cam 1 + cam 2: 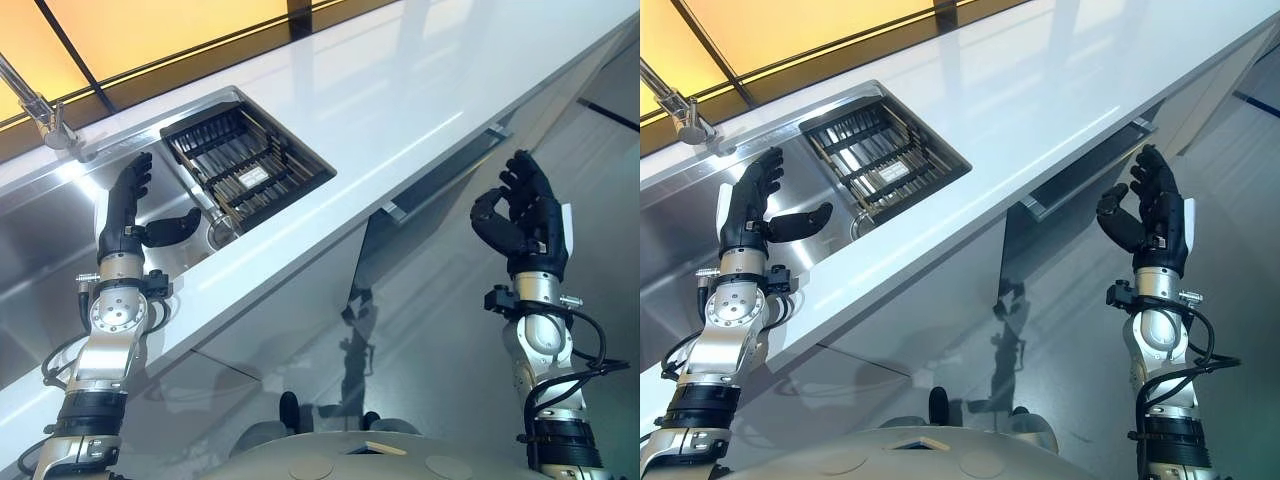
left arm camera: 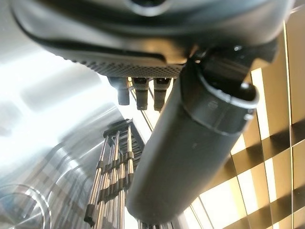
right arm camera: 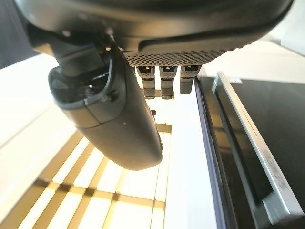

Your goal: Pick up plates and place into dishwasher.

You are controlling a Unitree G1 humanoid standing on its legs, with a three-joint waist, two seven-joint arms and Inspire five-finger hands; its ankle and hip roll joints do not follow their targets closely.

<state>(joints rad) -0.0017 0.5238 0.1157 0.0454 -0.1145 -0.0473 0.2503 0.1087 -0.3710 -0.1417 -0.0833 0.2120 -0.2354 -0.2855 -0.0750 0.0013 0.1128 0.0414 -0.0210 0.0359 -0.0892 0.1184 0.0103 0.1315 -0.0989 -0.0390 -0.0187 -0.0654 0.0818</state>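
Now | left hand (image 1: pixel 125 215) open over sink (image 1: pixel 40 230) | right hand (image 1: pixel 525 215) loosely open, empty

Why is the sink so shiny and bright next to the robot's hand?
In the left wrist view, strong glare whitens the steel sink beside the left hand; in the left eye view, the white countertop mirrors the light too.

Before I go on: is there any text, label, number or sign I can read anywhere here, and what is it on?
No text can be read here.
Small white tag on the dish rack in the sink: any print on it is too small to read.
Dishwasher front, its handle and the countertop: no lettering shows.
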